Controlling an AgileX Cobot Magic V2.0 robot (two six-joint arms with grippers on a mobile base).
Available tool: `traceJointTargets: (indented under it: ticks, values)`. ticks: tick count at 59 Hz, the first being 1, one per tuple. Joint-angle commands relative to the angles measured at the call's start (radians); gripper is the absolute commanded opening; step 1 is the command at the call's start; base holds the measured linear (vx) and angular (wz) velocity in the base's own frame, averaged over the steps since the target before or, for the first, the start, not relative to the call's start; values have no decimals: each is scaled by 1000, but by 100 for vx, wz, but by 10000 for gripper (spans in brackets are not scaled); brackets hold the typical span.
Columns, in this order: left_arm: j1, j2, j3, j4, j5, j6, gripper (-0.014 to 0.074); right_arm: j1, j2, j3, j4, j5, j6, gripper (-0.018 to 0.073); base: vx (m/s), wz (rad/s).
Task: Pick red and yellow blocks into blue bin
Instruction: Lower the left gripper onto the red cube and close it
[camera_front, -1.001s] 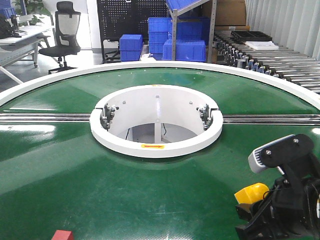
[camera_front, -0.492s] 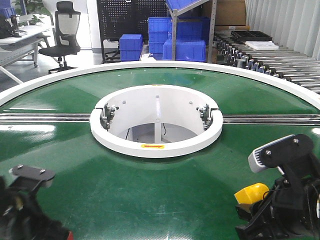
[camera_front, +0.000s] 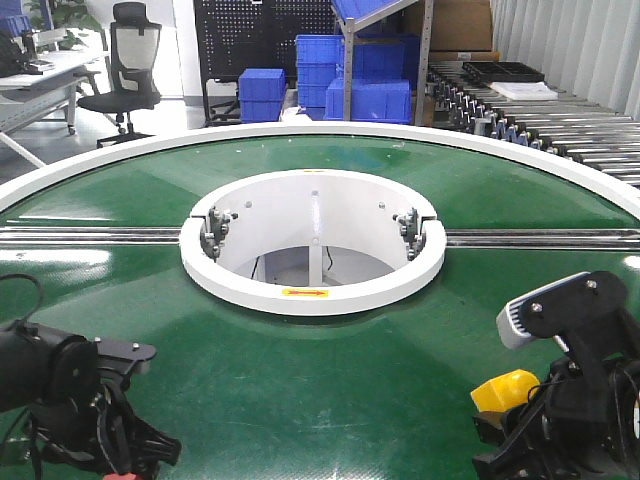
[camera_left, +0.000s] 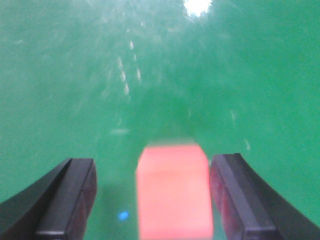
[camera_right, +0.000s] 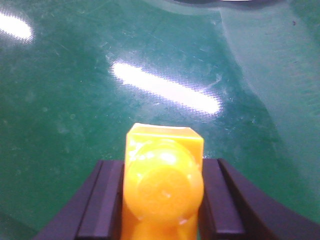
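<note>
Left of the white hub ring (camera_front: 312, 285) and nearer the camera, the left gripper (camera_front: 105, 452) hangs low over the green turntable (camera_front: 330, 390). Its wrist view shows the fingers (camera_left: 67, 197) spread wide with the red block (camera_left: 173, 192) lying on the belt between them. There is a clear green gap on the block's left. The right finger sits just beside the block, and whether it touches cannot be told from the blurred picture. Nothing else lies on the belt around the block.

A metal rail (camera_front: 90, 236) runs level with the ring, from it to the turntable's white outer rim (camera_front: 100, 155). The green surface between the ring and the two arms is open.

Right of the ring and nearer the camera, the right gripper (camera_front: 535, 440) has its fingers (camera_right: 107, 200) closed narrow against both sides of the yellow block (camera_right: 164, 190). One round stud of the block faces the wrist camera. The block is held above bare, glossy belt.

Beyond the far rim, well behind the ring, stand an office chair (camera_front: 125, 60), a black pegboard (camera_front: 260, 35), stacked blue crates (camera_front: 370, 100) and, at the far right, a roller conveyor (camera_front: 560, 130).
</note>
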Motion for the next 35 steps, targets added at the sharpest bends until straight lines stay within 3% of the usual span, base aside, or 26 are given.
traceJointTargets:
  ticks: [1, 13, 35]
  values:
    - [1, -27, -31, -12, -36, -11, 593, -1, -22, -26, -10, -62, -5, 242, 0, 0]
    - [1, -14, -31, -23, -27, -11, 570, -1, -22, -26, -10, -62, -5, 242, 0, 0]
    - [1, -29, -31, -27, 27, -2, 345, -1, -22, -26, -10, -62, -5, 242, 0, 0]
